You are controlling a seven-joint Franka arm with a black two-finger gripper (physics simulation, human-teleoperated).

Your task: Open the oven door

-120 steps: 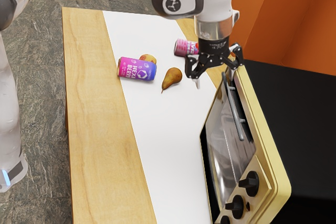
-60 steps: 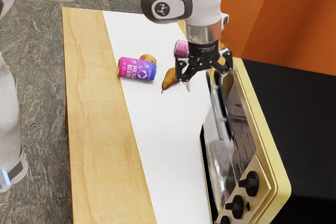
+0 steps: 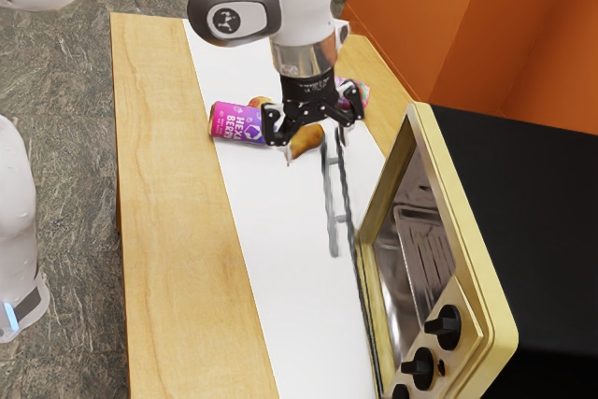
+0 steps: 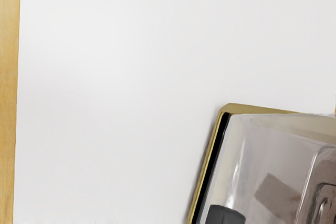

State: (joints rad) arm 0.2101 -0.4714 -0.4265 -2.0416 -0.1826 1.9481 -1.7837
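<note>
The black two-finger gripper [image 3: 315, 145] has moved toward the exterior view's left, away from the cream-yellow metal oven [image 3: 464, 217]. The thin, dark-edged oven door [image 3: 359, 277] has swung out to the left too (it was close to the oven a second ago) and now stands wide open. Its long grey bar handle [image 3: 330, 203] has gone left with it, over the white strip. More of the shiny inside can be seen. The gripper now hides part of the pink-and-purple can [image 3: 234, 123].
</note>
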